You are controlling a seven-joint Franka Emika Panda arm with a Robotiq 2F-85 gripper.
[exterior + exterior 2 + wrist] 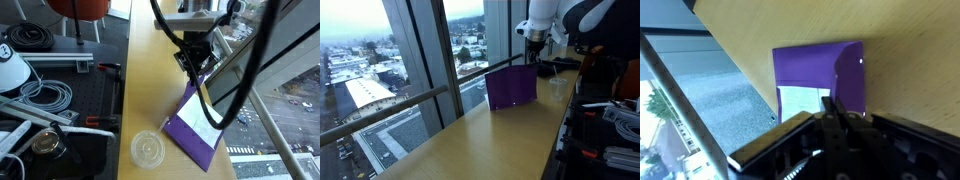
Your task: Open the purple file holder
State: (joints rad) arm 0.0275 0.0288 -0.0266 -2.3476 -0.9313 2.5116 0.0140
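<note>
The purple file holder (200,140) lies on the wooden table near the window edge. Its cover is lifted upright and the white inner lining (196,126) shows. It stands raised in an exterior view (510,88). My gripper (194,66) is above it, fingers shut on the top edge of the raised cover. It also shows in an exterior view (532,47). In the wrist view the closed fingers (830,106) pinch the purple cover (825,62), with white lining (800,100) beside them.
A round clear plastic cup stands on the table next to the folder. The window glass and rail (262,110) run along the table's edge. A black bench with cables and tools (45,95) borders the opposite side.
</note>
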